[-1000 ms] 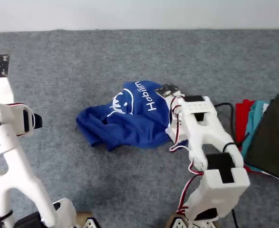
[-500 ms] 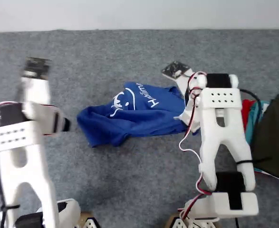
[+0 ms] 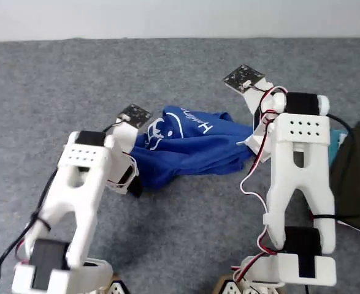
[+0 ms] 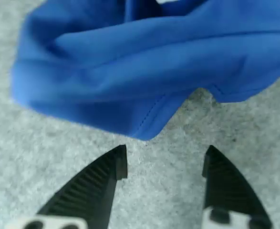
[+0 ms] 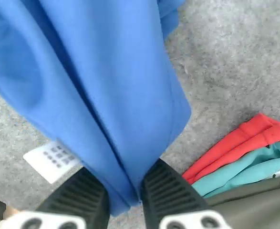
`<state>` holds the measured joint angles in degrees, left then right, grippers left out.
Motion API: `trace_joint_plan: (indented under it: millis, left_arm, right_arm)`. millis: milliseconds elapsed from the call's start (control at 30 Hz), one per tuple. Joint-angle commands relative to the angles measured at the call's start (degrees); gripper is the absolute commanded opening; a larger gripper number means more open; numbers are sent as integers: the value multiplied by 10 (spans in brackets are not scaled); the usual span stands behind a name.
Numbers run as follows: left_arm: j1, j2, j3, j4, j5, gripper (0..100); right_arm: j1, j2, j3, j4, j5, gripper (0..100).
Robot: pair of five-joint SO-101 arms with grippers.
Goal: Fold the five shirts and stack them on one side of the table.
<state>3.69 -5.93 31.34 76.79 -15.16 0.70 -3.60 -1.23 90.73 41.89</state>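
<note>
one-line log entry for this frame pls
left gripper: open, just short of blue shirt hem | right gripper: shut on blue shirt | shirt pile: far right

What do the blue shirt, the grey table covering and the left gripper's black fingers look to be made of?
Blue shirt: soft matte knit fabric, perhaps cotton or a blend; it drapes in folds and shows a stitched hem.
Grey table covering: probably felt or short-pile carpet; its surface is fuzzy and speckled.
Black fingers of the left gripper: hard matte plastic, seemingly printed, with ribbed inner faces.
</note>
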Motion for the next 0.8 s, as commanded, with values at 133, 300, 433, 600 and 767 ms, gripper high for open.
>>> trace_joint_plan:
  millis: [133,300,433,600,767]
  left_arm:
    - [4,137,-105,-11,-19,264]
    - [-9,206,-162,-10,-17,261]
    - [-19,240,-178,-12,-17,261]
    - [-20,255,-179,-30,5,247]
    - [-17,277,-180,-53,23,139]
  right_arm:
    - [9,-22,-28,-10,4,17]
    - [8,-23,-28,-5,3,17]
    - [8,-27,-28,-5,2,17]
    - [10,-28,-28,-4,1,17]
    - [10,-29,-31,-2,1,17]
